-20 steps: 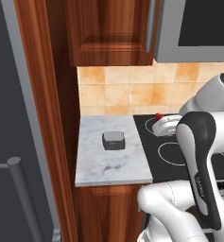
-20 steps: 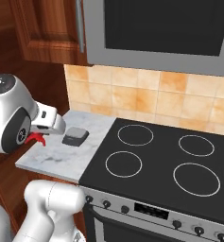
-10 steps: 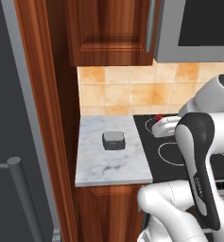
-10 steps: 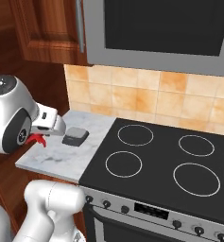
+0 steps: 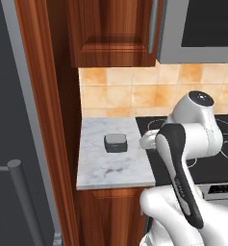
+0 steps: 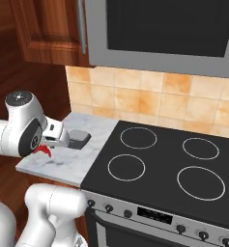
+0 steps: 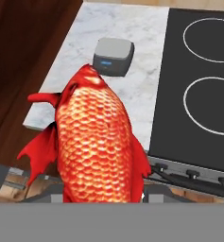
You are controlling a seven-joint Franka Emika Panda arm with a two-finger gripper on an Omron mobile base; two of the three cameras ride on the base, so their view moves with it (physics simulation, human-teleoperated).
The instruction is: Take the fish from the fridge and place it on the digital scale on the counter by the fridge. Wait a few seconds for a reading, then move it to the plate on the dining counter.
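Observation:
My gripper (image 6: 52, 143) is shut on the fish (image 7: 97, 142), a red-orange scaly body that stands large between the fingertips in the hand view. One red fin of the fish (image 6: 41, 151) shows under the hand. The digital scale (image 5: 116, 142), a small dark grey box with a lighter top, sits on the short marble counter (image 5: 106, 170). The hand hovers above the counter's front right, just short of the scale (image 7: 113, 56), not touching it. The grey fridge (image 5: 9, 120) stands at the far left. The plate and the dining counter are out of view.
A black cooktop (image 6: 159, 159) with several ring burners adjoins the counter on the right, knobs along its front. A wood panel (image 5: 43, 120) separates fridge and counter. Wood cabinets (image 5: 115, 33) and a microwave (image 6: 164, 29) hang overhead. The fridge's bar handle (image 5: 24, 202) juts out low left.
The arm has swung left and lower, carrying the fish from over the cooktop's edge towards the scale. Scale and counter have not moved.

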